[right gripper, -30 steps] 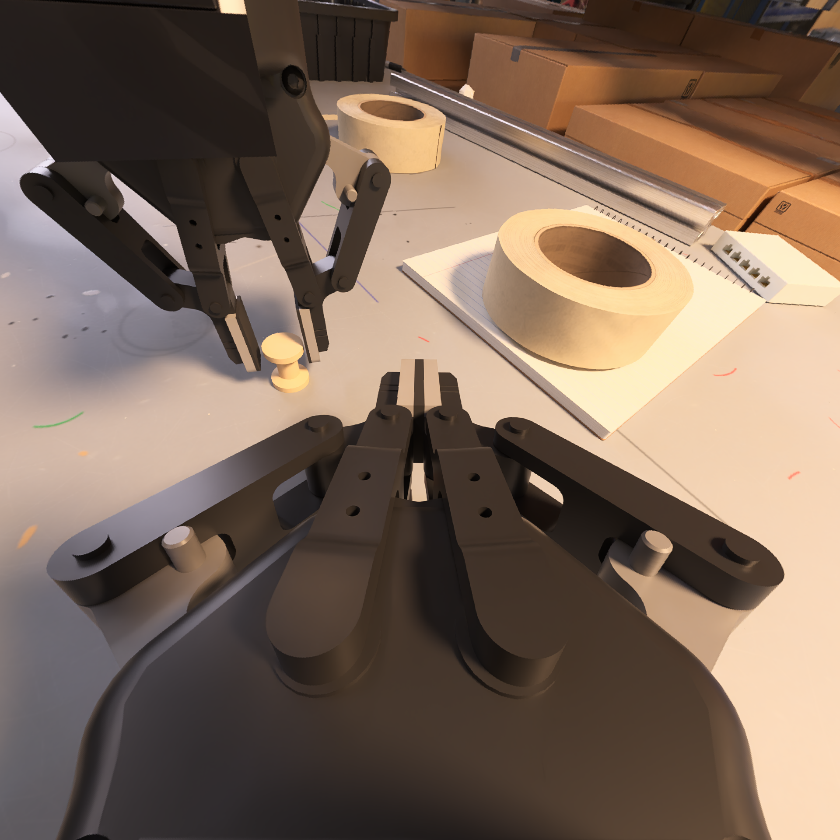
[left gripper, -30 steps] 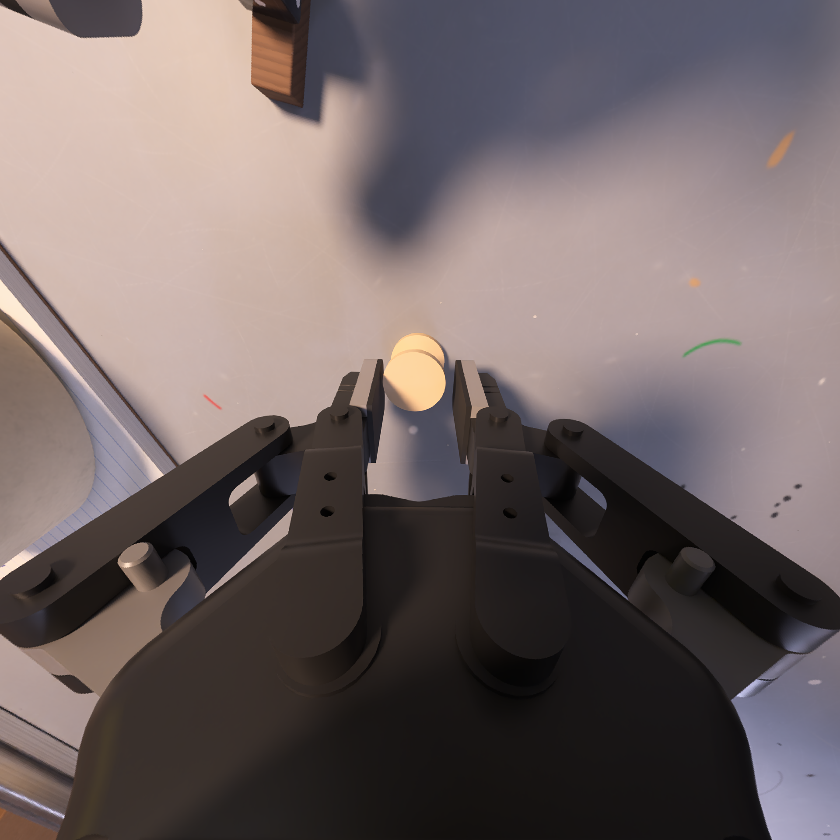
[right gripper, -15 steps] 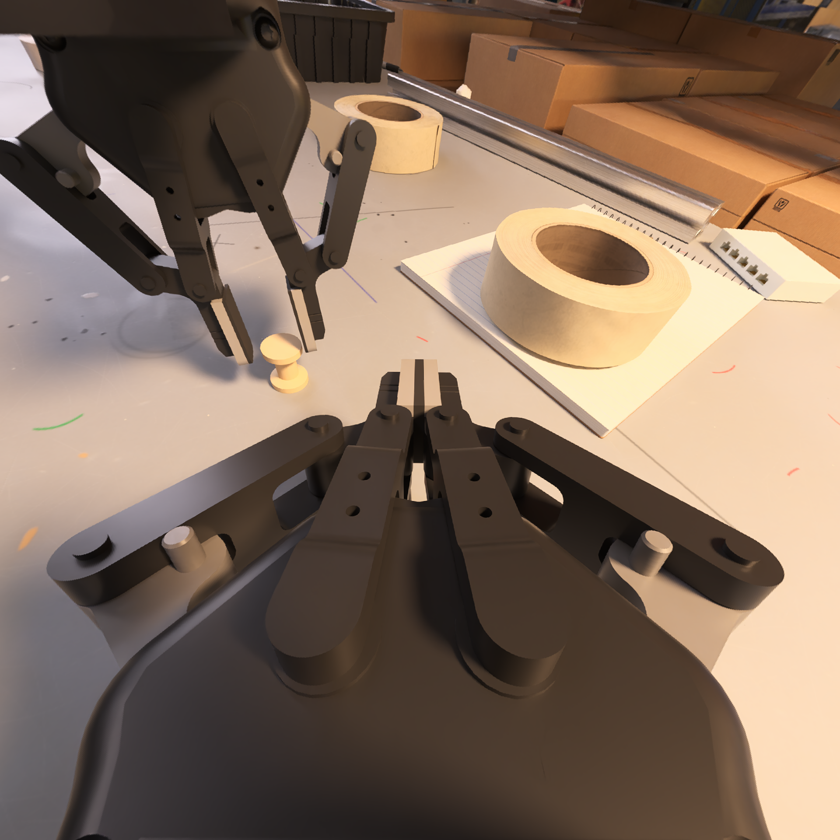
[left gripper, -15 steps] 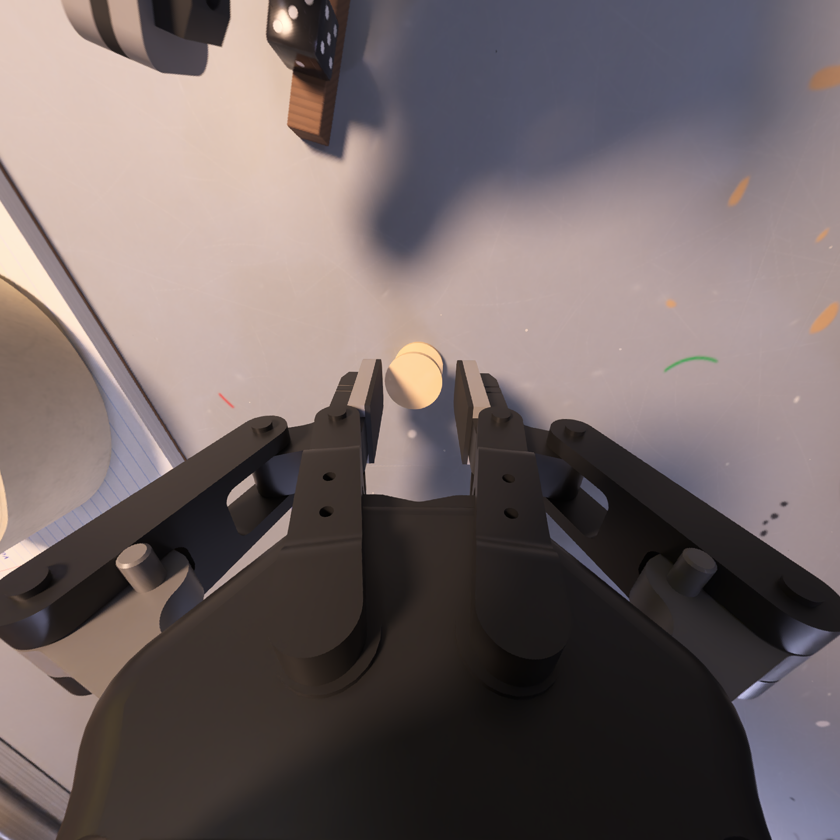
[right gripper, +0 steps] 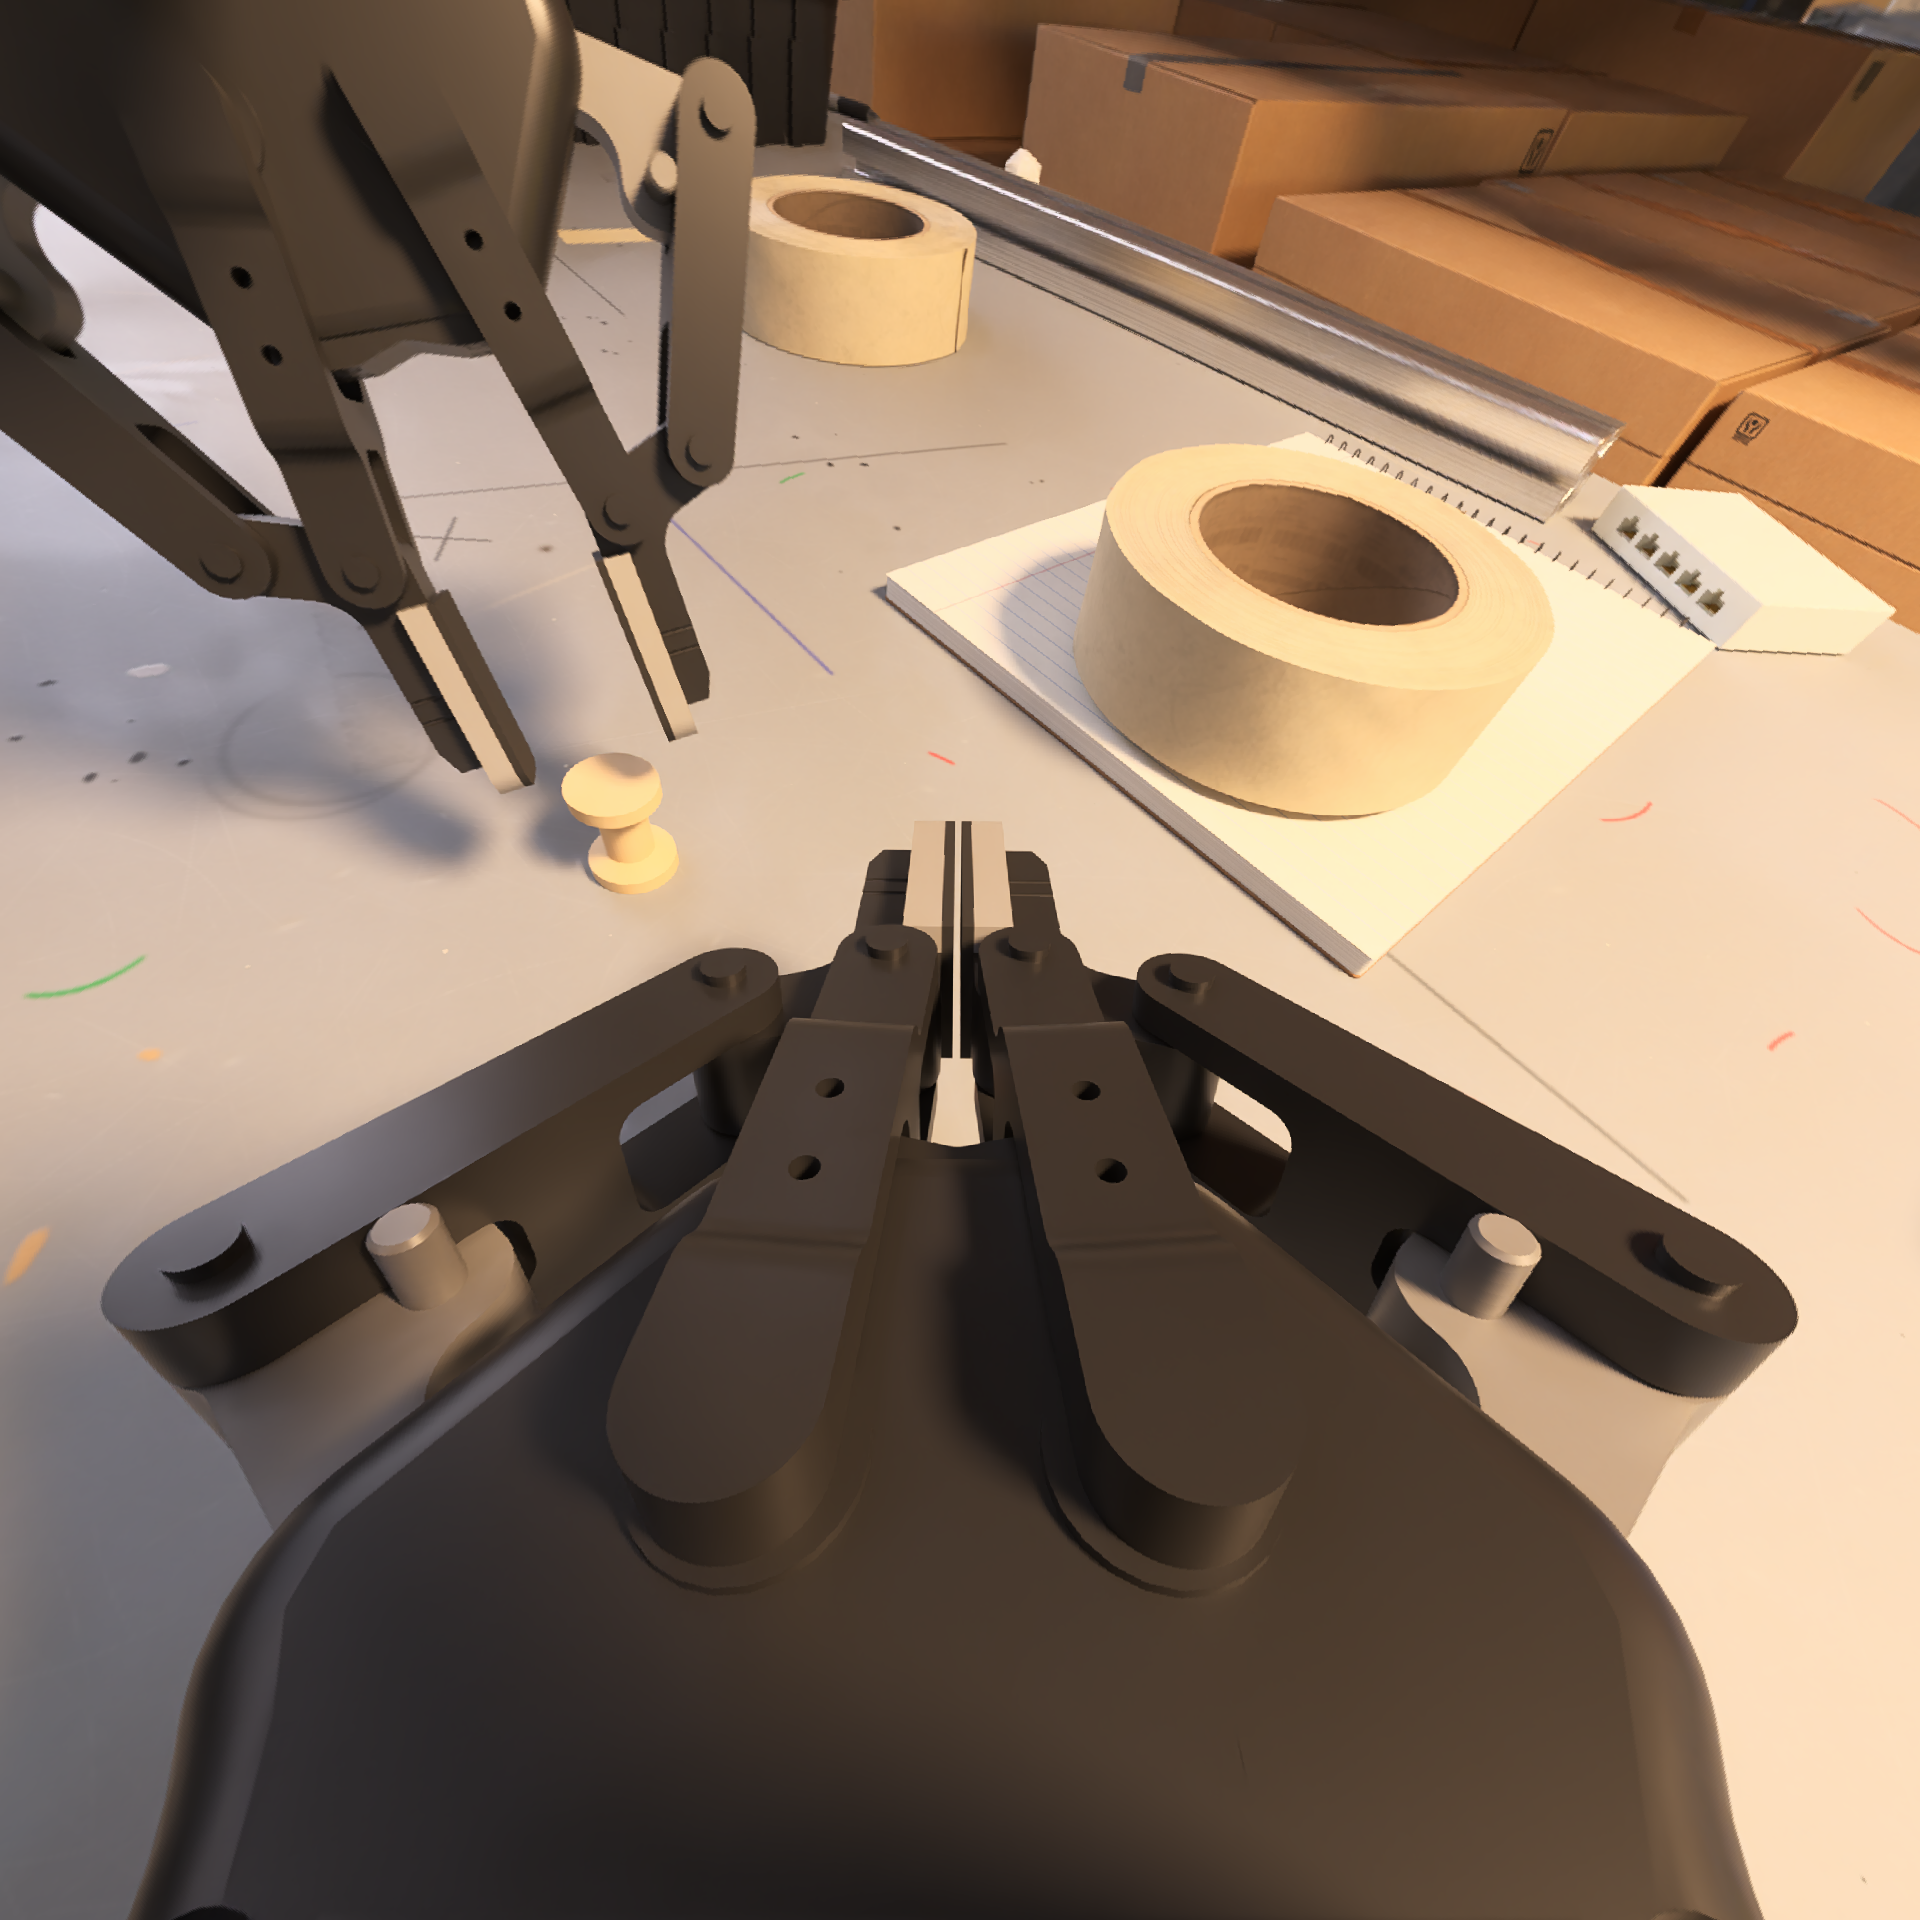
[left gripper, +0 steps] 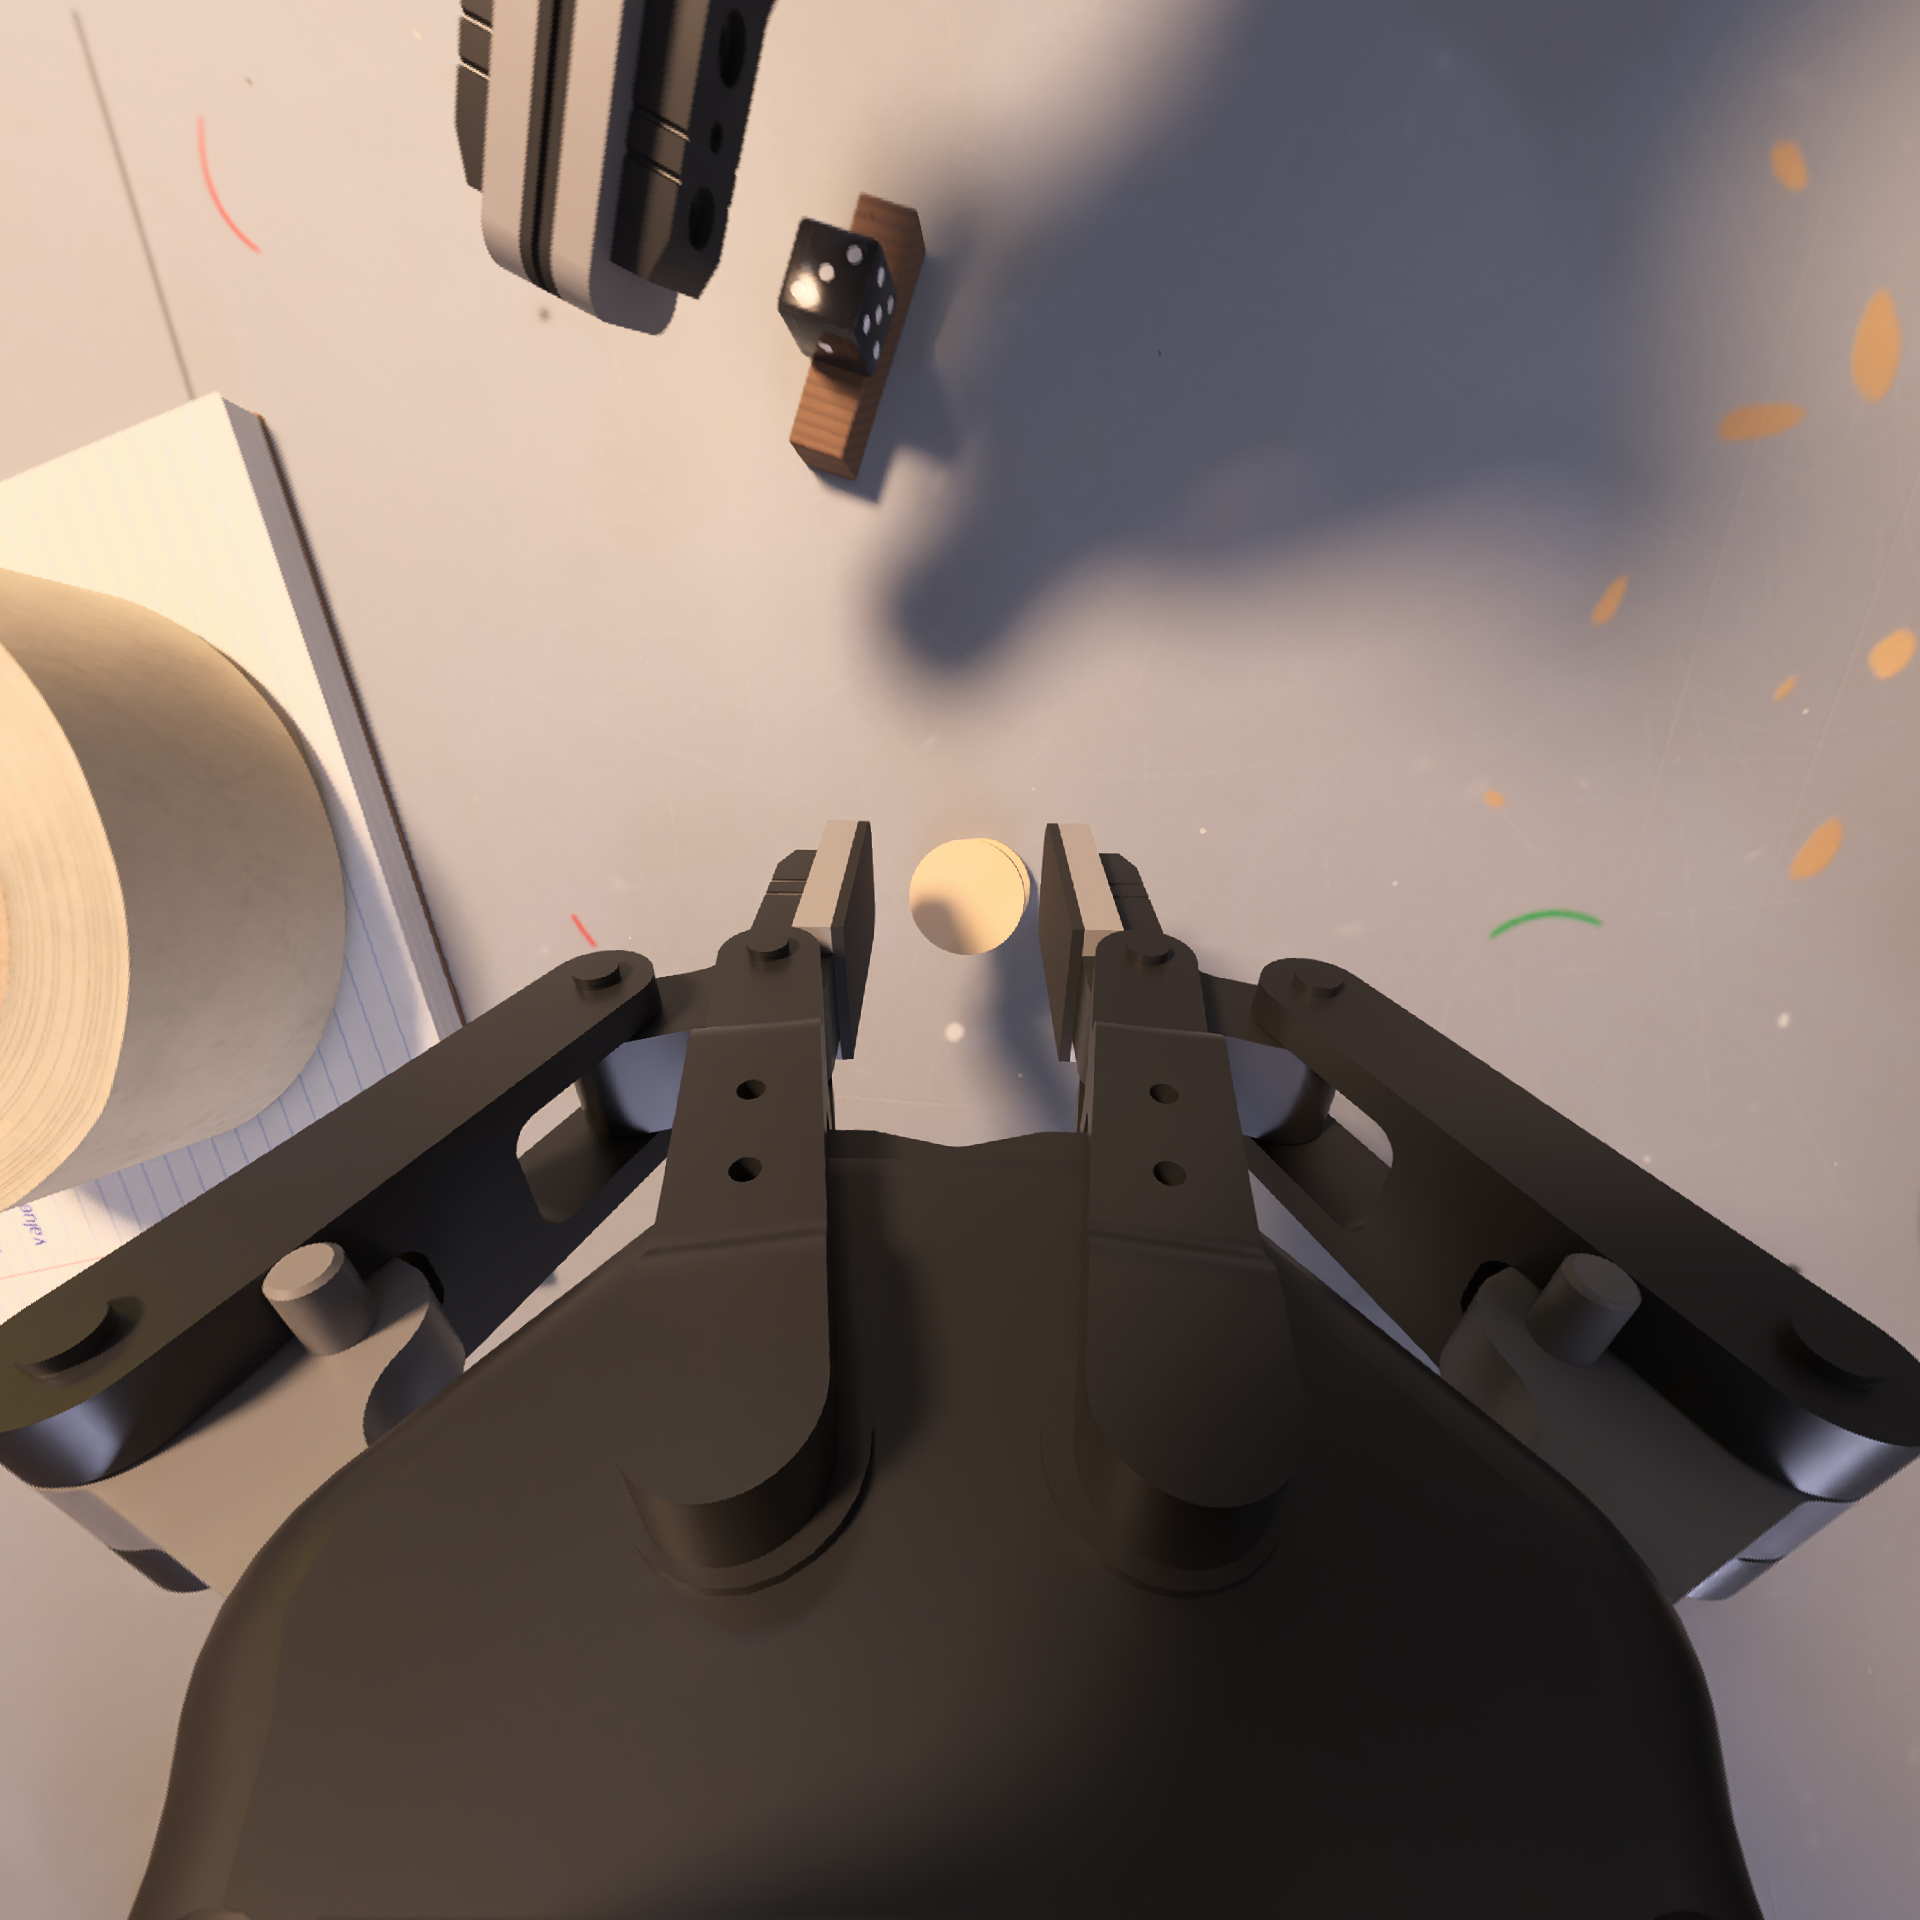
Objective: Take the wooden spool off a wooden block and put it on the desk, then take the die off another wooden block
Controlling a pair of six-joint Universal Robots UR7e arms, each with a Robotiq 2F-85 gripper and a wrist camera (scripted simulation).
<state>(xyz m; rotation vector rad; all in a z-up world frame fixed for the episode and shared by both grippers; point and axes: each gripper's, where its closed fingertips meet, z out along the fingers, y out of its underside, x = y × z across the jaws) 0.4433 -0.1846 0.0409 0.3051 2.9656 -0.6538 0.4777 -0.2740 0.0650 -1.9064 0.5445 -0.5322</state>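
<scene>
Presently the small pale wooden spool [right gripper: 620, 821], a narrow waist between two round flanges, stands upright on its lower flange on the grey speckled desk [right gripper: 312, 1039]. From above only its round, smooth top disc shows [left gripper: 968, 896]. The left gripper [left gripper: 956, 894] hangs directly over it with jaws spread and nothing between them; seen from the right wrist camera, its fingertips [right gripper: 499, 743] sit above the spool's top, clear of it on both sides, no contact. The right gripper [right gripper: 956, 868] is low over the desk, pads pressed together with only a hairline gap, holding nothing; spool lies near, to the left of its tips. Farther off in the left wrist view, a black die with white pips [left gripper: 836, 294] rests on top of a dark brown wooden block [left gripper: 852, 353], which lies flat on the desk just beside the right gripper's body [left gripper: 613, 145]. Nearby: a large roll of beige tape [right gripper: 1309, 634] sits on a white lined spiral notepad [right gripper: 1351, 894]; a second, smaller tape roll [right gripper: 857, 270] stands behind; a white box with a row of ports [right gripper: 1745, 582] touches the notepad's far corner.
</scene>
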